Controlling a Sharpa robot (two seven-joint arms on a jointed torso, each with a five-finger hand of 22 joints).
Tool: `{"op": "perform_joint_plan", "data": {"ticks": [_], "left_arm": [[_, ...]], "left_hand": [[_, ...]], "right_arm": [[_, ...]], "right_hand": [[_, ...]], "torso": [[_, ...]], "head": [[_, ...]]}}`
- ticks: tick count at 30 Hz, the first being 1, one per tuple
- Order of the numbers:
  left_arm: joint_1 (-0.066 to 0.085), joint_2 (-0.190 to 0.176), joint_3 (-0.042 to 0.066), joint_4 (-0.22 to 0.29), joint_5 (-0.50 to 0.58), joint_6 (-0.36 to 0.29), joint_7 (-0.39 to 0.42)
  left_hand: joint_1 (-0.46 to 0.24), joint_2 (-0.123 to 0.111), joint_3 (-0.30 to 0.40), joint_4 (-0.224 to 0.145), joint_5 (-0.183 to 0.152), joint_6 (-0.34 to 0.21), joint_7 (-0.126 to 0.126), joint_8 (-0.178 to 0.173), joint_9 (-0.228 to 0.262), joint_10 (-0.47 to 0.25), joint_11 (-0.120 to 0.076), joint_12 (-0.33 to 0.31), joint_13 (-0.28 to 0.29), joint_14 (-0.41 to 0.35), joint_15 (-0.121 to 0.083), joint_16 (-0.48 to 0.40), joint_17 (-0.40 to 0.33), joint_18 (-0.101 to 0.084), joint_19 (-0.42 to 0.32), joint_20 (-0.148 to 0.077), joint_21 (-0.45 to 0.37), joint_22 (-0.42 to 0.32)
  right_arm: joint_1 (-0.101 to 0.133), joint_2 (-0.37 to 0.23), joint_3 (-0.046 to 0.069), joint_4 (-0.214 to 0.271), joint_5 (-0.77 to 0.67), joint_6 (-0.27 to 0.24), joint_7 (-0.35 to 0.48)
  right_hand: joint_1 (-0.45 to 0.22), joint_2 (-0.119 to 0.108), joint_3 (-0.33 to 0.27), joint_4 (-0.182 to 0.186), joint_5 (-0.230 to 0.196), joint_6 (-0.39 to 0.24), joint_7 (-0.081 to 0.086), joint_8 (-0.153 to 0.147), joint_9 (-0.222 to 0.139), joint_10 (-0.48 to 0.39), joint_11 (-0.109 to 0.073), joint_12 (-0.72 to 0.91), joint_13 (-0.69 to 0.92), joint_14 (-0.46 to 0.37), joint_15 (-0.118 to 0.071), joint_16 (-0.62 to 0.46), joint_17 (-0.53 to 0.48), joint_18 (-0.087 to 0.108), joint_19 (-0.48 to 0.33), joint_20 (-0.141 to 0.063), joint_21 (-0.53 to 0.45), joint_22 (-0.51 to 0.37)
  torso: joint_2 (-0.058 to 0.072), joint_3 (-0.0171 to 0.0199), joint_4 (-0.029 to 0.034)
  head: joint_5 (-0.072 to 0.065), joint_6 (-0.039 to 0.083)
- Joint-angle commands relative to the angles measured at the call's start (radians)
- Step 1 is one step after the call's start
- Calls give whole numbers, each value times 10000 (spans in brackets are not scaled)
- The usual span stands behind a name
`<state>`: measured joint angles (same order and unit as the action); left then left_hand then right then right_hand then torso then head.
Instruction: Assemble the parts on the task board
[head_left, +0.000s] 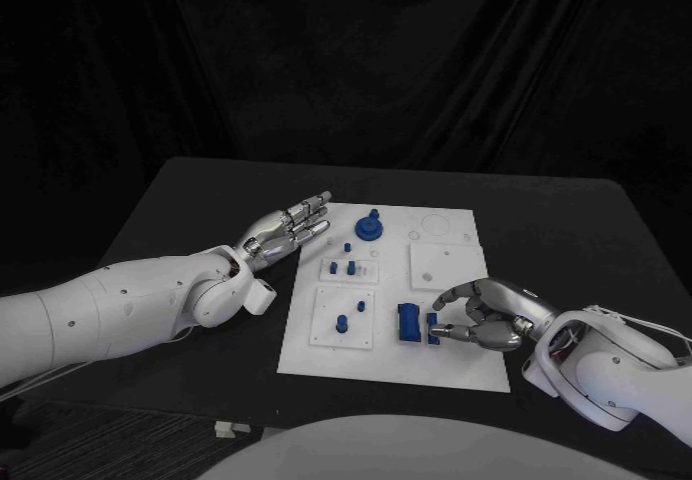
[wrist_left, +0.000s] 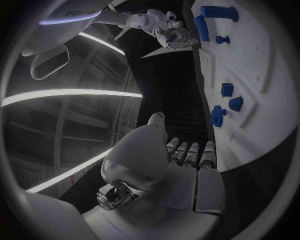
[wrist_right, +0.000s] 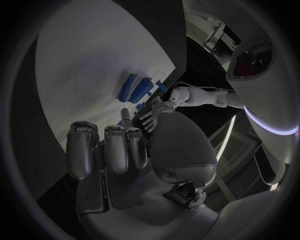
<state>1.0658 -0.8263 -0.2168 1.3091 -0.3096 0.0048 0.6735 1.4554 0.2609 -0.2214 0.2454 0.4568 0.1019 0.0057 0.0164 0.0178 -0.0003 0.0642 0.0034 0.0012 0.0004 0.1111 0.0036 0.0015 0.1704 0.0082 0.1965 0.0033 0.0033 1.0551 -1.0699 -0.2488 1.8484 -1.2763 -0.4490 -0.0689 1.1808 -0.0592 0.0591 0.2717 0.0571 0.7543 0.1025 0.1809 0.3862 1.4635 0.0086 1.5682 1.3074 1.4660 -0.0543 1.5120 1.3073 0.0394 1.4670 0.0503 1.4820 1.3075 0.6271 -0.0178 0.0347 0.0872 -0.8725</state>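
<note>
The task board is lying in the middle of the black table, carrying several blue parts. The right hand is hovering over the board's near right area, its fingers curling toward a small blue part beside a larger blue block; whether it is actually gripping the part cannot be told. The left hand is hovering flat with fingers extended, holding nothing, just beside the board's far left edge, near a round blue part.

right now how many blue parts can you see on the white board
About 8. A round one at the far edge, three small pegs mid-left, two pegs near-left, and two blocks beside the right hand, which may hide more.
</note>
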Motion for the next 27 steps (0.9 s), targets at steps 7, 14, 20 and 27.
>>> {"op": "perform_joint_plan", "data": {"ticks": [7,14,20,27], "left_arm": [[-18,-1,9,19,50,100,138],[-22,2,9,27,50,113,122],[-24,1,9,24,50,115,103],[-27,1,9,21,50,129,79]], "left_hand": [[121,3,20,-55,94,8,55,57,16,3,-23,-34,-12,-4,45,-36,-15,-106,-14,66,25,15],[131,0,28,-72,116,11,54,58,16,3,-20,-34,-12,-4,48,-36,-15,-109,-13,65,26,15],[142,-2,38,-91,136,12,55,58,16,3,-18,-34,-12,-4,51,-36,-15,-111,-12,66,27,16],[150,-3,46,-106,150,18,56,58,17,3,-14,-34,-12,-4,53,-36,-15,-113,-11,67,27,17]], "right_arm": [[-133,41,3,-42,-863,650,310],[-170,60,2,-62,-1072,784,116],[-200,80,3,-75,-1558,794,-371],[-209,110,4,-96,-2017,893,-1095]], "right_hand": [[252,26,-69,-7,29,68,-80,-152,-210,1073,-110,26,2634,807,-116,59,1397,-176,659,-43,66,2350],[292,33,-78,-11,47,54,-81,-195,-266,1073,-114,26,2634,804,-122,54,1386,-169,646,-50,40,2340],[77,94,-237,151,25,5,-52,-387,-528,1073,-96,26,2634,780,-113,4,1278,-141,590,-55,-68,2302],[-297,194,-421,167,8,-581,105,-922,-1235,893,20,-154,2406,683,-25,-199,870,-52,410,12,-425,2179]], "torso": [[-1,-4,-4],[-7,-3,6],[-16,2,16],[-16,0,5]], "head": [[-23,-2],[-16,-2],[-18,-2],[-17,-2]]}}
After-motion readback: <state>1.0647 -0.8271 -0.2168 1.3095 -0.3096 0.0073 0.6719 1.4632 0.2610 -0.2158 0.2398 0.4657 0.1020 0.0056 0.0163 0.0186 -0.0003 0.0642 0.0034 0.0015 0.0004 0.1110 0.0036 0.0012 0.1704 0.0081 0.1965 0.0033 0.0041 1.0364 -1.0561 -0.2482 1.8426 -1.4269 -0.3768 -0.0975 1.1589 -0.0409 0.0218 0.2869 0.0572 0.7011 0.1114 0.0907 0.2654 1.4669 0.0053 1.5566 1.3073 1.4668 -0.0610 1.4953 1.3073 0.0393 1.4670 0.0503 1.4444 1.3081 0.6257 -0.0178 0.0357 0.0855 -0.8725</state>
